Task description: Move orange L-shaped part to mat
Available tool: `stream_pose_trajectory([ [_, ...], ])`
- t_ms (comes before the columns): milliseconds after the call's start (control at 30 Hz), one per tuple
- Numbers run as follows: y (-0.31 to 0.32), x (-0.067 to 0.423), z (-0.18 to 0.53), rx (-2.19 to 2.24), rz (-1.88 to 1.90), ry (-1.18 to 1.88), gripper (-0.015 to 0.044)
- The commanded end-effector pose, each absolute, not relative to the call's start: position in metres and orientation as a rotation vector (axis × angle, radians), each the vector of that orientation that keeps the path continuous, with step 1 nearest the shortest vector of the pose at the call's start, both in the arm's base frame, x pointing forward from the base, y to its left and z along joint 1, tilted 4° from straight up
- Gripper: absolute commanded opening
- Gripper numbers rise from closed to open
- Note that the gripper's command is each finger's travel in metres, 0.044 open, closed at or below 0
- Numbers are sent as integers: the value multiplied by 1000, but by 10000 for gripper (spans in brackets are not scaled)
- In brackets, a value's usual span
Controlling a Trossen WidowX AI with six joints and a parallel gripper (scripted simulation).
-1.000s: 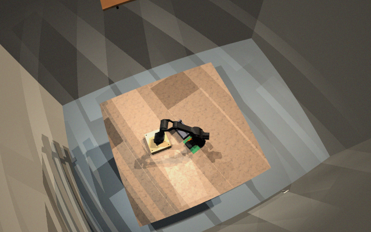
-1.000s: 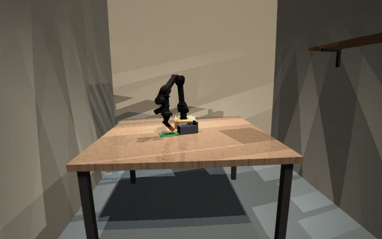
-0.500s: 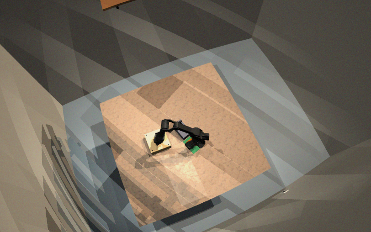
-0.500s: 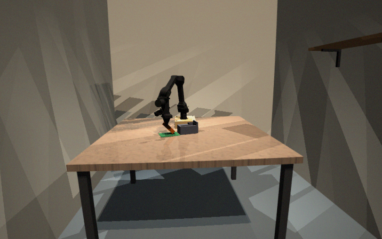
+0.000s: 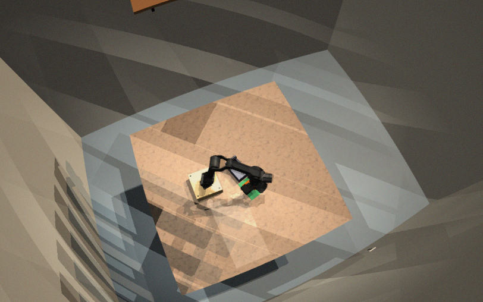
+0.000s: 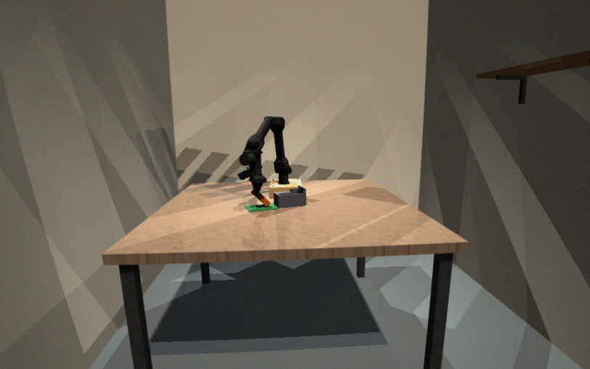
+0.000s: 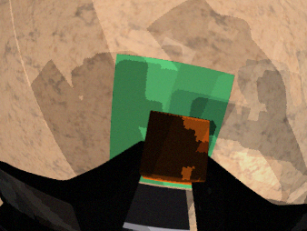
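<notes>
My gripper is shut on the orange L-shaped part and holds it by its upper end. The part hangs tilted, with its lower end just over the green mat. I cannot tell whether it touches the mat. The grey tray stands right beside the mat, and its pocket is open. In the wrist view the part covers the near middle of the mat, and the dark tray shows below it.
The arm stands on a pale square base block just behind the tray. All of this is on a wooden table. A wall shelf hangs far off at the right.
</notes>
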State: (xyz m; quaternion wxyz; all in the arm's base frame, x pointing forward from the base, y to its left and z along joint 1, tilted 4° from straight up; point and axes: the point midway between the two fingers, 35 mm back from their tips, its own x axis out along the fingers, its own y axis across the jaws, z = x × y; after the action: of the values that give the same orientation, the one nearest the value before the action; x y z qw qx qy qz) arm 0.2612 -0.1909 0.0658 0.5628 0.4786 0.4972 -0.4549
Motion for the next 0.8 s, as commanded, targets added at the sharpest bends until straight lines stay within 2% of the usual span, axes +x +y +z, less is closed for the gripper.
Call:
stream_pose_trajectory([
  [0, -190, 262, 65, 1134, -1068, 1171, 0],
  [67, -191, 261, 66, 1127, -1071, 1171, 0],
  [400, -191, 261, 68, 1127, -1071, 1171, 263],
  [567, -191, 260, 112, 1131, -1069, 1170, 394],
  [667, -188, 254, 149, 1134, -1068, 1170, 400],
  [767, -187, 253, 152, 1134, -1068, 1170, 400],
])
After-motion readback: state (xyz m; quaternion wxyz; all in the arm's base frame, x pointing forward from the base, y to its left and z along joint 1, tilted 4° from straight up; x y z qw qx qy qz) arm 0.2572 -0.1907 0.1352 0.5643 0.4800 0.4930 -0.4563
